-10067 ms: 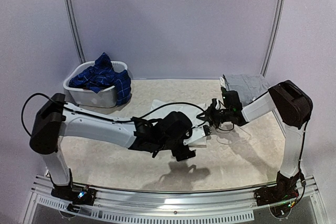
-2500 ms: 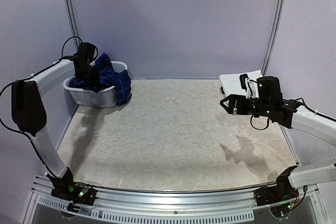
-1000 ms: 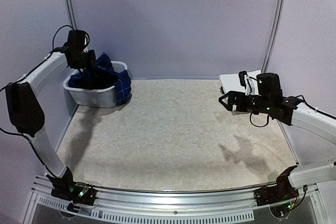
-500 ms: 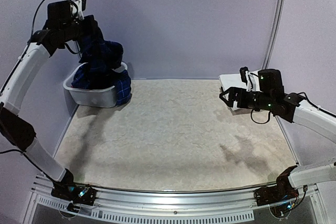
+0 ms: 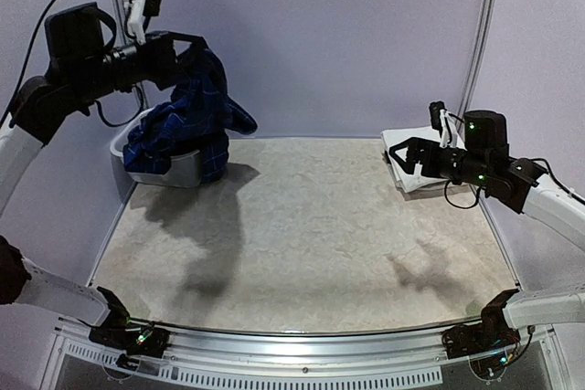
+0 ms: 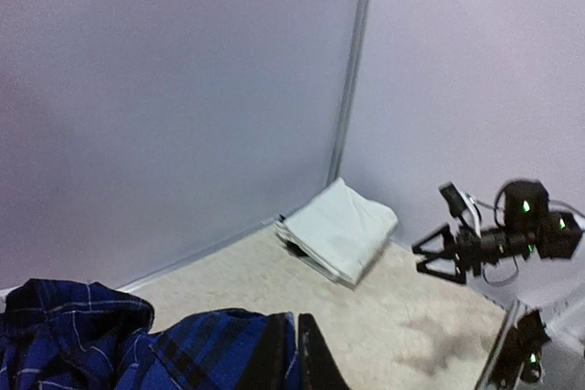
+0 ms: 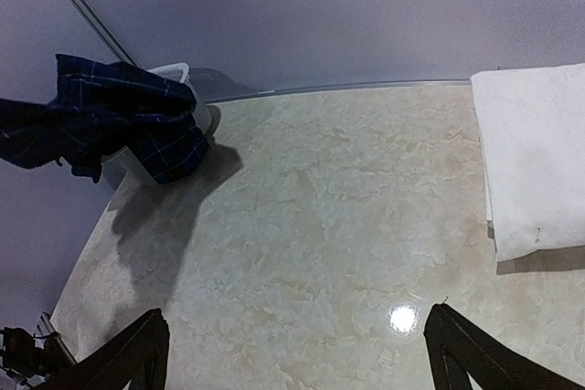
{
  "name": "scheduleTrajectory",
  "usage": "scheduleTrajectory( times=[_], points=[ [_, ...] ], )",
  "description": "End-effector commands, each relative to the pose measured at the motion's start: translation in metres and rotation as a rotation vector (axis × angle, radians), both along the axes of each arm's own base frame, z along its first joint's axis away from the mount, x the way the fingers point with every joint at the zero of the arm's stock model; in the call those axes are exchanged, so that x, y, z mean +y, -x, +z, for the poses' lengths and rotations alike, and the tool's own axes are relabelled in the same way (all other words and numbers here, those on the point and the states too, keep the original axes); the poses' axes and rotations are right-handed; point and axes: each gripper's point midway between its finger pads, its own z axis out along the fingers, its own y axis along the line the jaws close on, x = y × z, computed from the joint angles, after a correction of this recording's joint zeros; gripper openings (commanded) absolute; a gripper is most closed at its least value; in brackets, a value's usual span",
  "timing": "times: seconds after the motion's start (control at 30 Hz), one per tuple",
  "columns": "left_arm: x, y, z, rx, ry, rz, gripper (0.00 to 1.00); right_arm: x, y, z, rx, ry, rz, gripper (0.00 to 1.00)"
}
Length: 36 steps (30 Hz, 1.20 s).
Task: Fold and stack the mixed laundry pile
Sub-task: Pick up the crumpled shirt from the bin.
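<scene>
My left gripper [image 5: 187,45] is raised high above the white basket [image 5: 183,171] at the back left. It is shut on the navy plaid shirt [image 5: 196,111], which hangs down with its lower part over the basket. In the left wrist view the shut fingers [image 6: 297,358] pinch the shirt [image 6: 137,344]. My right gripper [image 5: 400,160] hovers open near the folded white cloth stack [image 5: 413,154] at the back right, holding nothing. The right wrist view has that gripper [image 7: 297,353] spread wide over bare table, with the shirt [image 7: 119,116] far off.
The folded white stack [image 7: 535,162] lies against the right wall, also seen from the left wrist [image 6: 338,230]. The basket rim [image 7: 178,70] sits in the back-left corner. Walls close in the table on the back and both sides.
My left arm has risen and pulled the plaid shirt up out of the basket. My right gripper has drifted slightly right, toward the white stack, and opened.
</scene>
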Motion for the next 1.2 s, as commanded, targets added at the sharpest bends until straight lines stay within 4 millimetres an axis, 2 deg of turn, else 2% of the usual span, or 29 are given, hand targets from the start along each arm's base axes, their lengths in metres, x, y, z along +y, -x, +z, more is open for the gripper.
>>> scheduleTrajectory(
  times=[0.0, 0.07, 0.13, 0.17, 0.3, 0.37, 0.43, 0.53, 0.6, 0.77, 0.93, 1.07, 1.1, 1.17],
  points=[
    [-0.034, 0.009, -0.074, 0.120, -0.151, -0.092, 0.24, -0.005, 0.005, -0.006, 0.004, 0.014, -0.017, 0.99],
    [-0.016, -0.003, -0.103, 0.153, -0.201, 0.034, 0.64, -0.005, 0.005, -0.010, 0.011, 0.017, -0.013, 0.99],
    [0.009, -0.011, -0.119, 0.145, -0.227, 0.173, 0.98, -0.004, 0.005, -0.013, 0.019, 0.022, -0.009, 0.99],
    [0.024, -0.014, -0.123, 0.137, -0.240, 0.250, 0.99, -0.003, 0.005, -0.015, 0.024, 0.025, -0.007, 0.99],
    [0.090, -0.031, -0.136, 0.162, -0.307, 0.590, 1.00, 0.000, 0.003, -0.020, 0.034, 0.023, 0.006, 0.99],
    [0.133, -0.045, -0.149, 0.238, -0.306, 0.763, 1.00, 0.003, 0.002, -0.022, 0.036, 0.015, 0.012, 0.99],
    [0.167, -0.055, -0.165, 0.320, -0.270, 0.870, 0.99, 0.005, 0.001, -0.025, 0.044, 0.009, 0.018, 0.99],
    [0.203, -0.065, -0.193, 0.381, -0.212, 0.957, 1.00, 0.009, -0.001, -0.032, 0.063, 0.008, 0.028, 0.99],
    [0.218, -0.075, -0.205, 0.403, -0.181, 0.967, 1.00, 0.011, -0.003, -0.036, 0.073, 0.007, 0.035, 0.99],
    [0.239, -0.113, -0.238, 0.504, -0.093, 0.910, 0.97, 0.014, -0.005, -0.043, 0.093, 0.009, 0.041, 0.99],
    [0.247, -0.152, -0.264, 0.578, -0.079, 0.865, 0.94, 0.016, -0.006, -0.047, 0.097, 0.004, 0.045, 0.99],
    [0.240, -0.173, -0.268, 0.603, -0.065, 0.796, 0.73, 0.017, -0.007, -0.054, 0.112, 0.010, 0.046, 0.99],
    [0.236, -0.176, -0.268, 0.604, -0.059, 0.777, 0.64, 0.017, -0.008, -0.054, 0.113, 0.010, 0.044, 0.99],
    [0.230, -0.180, -0.264, 0.597, -0.041, 0.740, 0.36, 0.017, -0.009, -0.055, 0.114, 0.011, 0.043, 0.99]
  ],
)
